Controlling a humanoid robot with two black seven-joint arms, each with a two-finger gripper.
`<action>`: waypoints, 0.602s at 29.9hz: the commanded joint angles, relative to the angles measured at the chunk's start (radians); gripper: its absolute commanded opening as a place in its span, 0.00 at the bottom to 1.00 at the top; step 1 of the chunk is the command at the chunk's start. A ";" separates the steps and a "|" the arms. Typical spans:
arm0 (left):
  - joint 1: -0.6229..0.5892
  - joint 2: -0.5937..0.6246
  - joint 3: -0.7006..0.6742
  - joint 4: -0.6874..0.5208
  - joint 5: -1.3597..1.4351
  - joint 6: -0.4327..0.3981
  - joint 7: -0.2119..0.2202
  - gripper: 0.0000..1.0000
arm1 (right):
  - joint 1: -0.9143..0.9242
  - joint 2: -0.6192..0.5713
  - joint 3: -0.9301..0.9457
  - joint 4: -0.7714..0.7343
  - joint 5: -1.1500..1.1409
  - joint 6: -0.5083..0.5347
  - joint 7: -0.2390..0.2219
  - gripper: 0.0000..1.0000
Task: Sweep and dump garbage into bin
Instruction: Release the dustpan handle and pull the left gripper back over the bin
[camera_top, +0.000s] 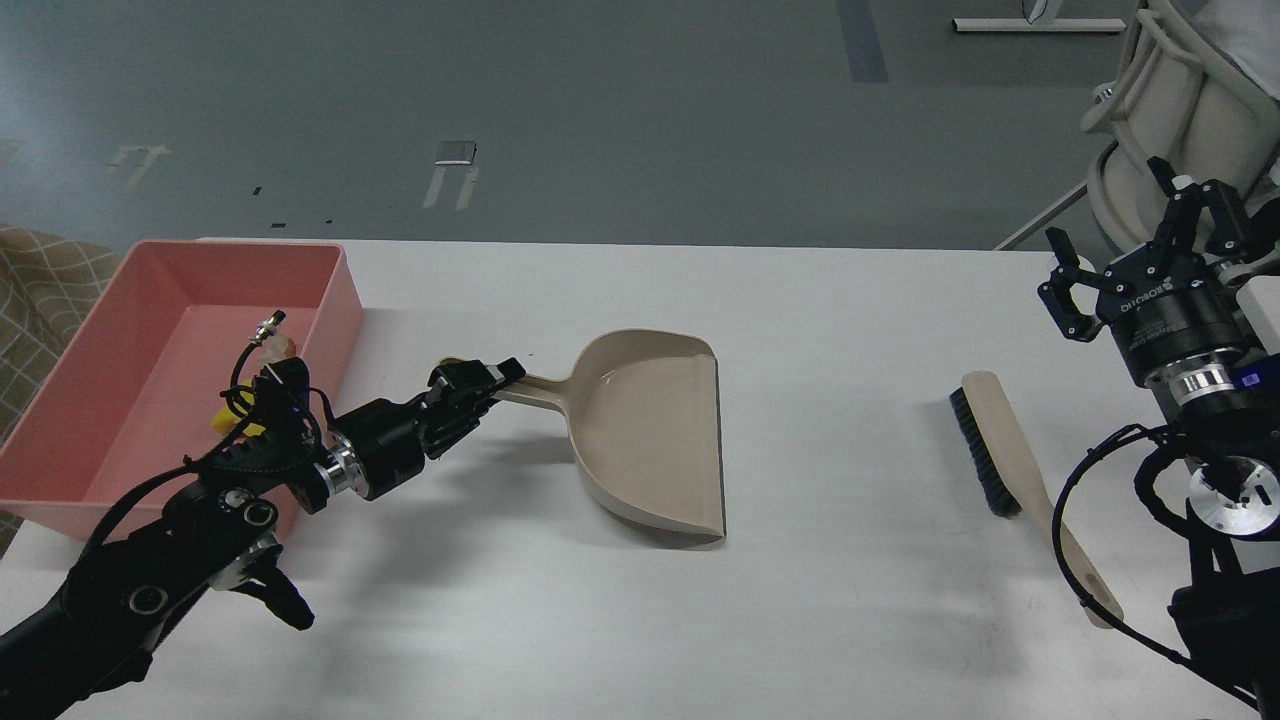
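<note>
Fingers (488, 372) grip dustpan (650, 430); garbage (240, 425) w/in bin (150, 330).

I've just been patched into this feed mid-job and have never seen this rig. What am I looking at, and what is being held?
You are looking down from the robot's own head at a white table. The two black arms are its own. The left end effector is shut on the handle of the beige dustpan, which looks empty. The right end effector is open and holds nothing. A brush lies on the table near it. The pink bin sits far left; a yellow scrap shows in it, partly hidden by the arm.
</note>
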 joint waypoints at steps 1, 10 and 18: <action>-0.005 0.000 0.000 0.025 -0.001 0.002 0.001 0.22 | -0.001 0.001 0.000 0.004 0.000 0.000 0.000 1.00; -0.011 0.003 0.000 0.045 -0.007 0.002 -0.001 0.34 | -0.006 0.001 0.000 0.001 0.000 0.000 0.000 1.00; -0.010 0.007 0.001 0.047 -0.007 0.000 0.001 0.41 | -0.007 0.001 -0.002 0.002 0.000 0.000 0.000 1.00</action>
